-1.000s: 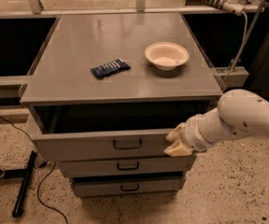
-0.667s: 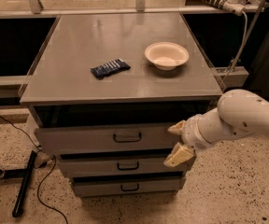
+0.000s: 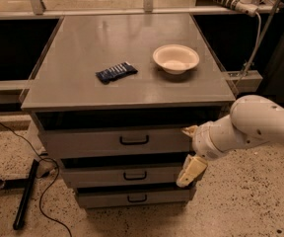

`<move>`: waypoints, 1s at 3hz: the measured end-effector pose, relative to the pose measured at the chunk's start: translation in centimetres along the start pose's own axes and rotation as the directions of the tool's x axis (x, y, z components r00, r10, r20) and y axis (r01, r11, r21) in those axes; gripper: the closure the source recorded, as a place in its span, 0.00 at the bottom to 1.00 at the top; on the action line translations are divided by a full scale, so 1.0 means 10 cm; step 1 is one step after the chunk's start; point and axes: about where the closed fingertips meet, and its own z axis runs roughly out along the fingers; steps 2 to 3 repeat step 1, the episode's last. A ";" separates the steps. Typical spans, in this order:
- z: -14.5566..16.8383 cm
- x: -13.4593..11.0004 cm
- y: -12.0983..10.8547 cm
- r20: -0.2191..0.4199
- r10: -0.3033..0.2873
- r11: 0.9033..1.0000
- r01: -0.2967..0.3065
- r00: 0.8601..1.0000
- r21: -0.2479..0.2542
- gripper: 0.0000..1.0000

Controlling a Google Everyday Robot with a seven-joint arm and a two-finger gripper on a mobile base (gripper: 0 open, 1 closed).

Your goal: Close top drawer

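The top drawer (image 3: 83,142) is a wide grey drawer with a small black bar handle (image 3: 134,140) at its centre. It stands out only a little from the cabinet, with a dark gap above its front. My gripper (image 3: 190,149) is at the right end of the drawer front, on the white arm (image 3: 250,127) that comes in from the right. Its two cream fingers are spread apart, one fingertip (image 3: 188,130) by the drawer's top right corner, the other (image 3: 191,171) down by the middle drawer (image 3: 92,176). It holds nothing.
A white bowl (image 3: 176,58) and a dark blue packet (image 3: 116,72) lie on the grey cabinet top (image 3: 73,48). The bottom drawer (image 3: 102,198) is below. Black cables and a black stand leg (image 3: 26,194) lie on the speckled floor at left.
The top drawer has slid inward toward the cabinet, and the gap above it has shrunk. My gripper has stayed nearly in place, and its fingers have spread apart.
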 end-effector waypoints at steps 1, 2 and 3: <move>0.00 0.00 0.00 0.000 0.000 1.000 0.000 1.000 0.000 0.00; 0.00 0.00 0.00 0.000 0.000 1.000 0.000 1.000 0.000 0.00; 0.00 0.00 0.00 0.000 0.000 1.000 0.000 1.000 0.000 0.00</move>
